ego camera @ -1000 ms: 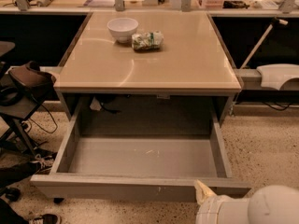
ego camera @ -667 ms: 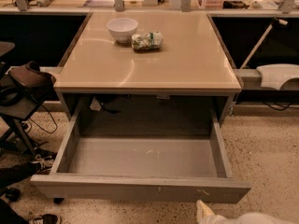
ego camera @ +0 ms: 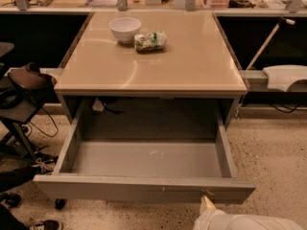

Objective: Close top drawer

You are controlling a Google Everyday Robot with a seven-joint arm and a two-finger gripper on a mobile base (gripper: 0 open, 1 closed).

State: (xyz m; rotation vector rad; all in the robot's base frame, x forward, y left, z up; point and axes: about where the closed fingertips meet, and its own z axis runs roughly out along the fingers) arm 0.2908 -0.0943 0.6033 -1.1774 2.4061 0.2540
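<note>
The beige surface [ego camera: 182, 61] is in order. The top drawer [ego camera: 144, 188] stands pulled almost fully out from under the near edge of the surface. Its grey tray is bare and its flat front faces the camera.

The gripper [ego camera: 207, 205] is at the bottom of the camera view, in line with the near right part of the surface. Its pale tip points up at the lower lip of the drawer front, touching it. The state of the jaws cannot be told.

A white bowl [ego camera: 125, 28] sits near the far edge, left of centre. A crumpled green packet [ego camera: 150, 40] lies just beside it on the right.

Change noted: a second ago the tip overlapped the drawer front. It then dropped lower and has now come partway back up. The drawer has now moved in slightly.

Judgement: closing has just begun. The gripper appears to be pushing against the front, and the rest of the push toward the far edge is what remains. Contact right of centre may skew the drawer.
</note>
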